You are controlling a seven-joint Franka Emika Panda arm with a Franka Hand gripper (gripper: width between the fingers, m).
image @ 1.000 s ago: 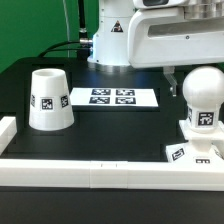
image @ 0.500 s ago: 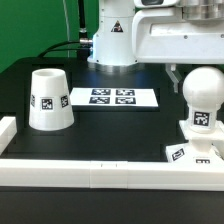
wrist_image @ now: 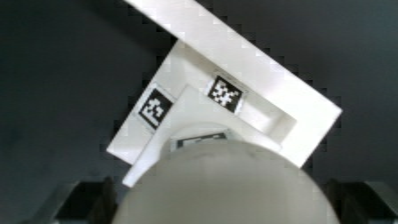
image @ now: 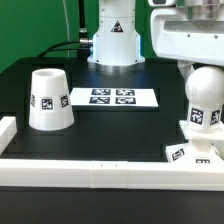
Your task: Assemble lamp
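Observation:
The white rounded bulb (image: 206, 102) stands upright on the low blocky base (image: 192, 152) at the exterior view's right. My gripper (image: 204, 72) is over the bulb's top and shut on it, with one finger (image: 185, 68) showing beside it. In the wrist view the bulb (wrist_image: 222, 180) fills the space between my dark fingers (wrist_image: 80, 200), and the tagged base (wrist_image: 205, 100) lies below it. The truncated-cone shade (image: 48, 99) stands alone at the exterior view's left.
The marker board (image: 112, 97) lies flat in the middle of the black table. White border rails run along the front (image: 100, 172) and the left edge (image: 6, 130). The arm's white pedestal (image: 112, 45) stands at the back.
My gripper has turned on the bulb and its body has shifted toward the exterior view's right. The bulb's tag has swung toward the left. The bulb stays on the base.

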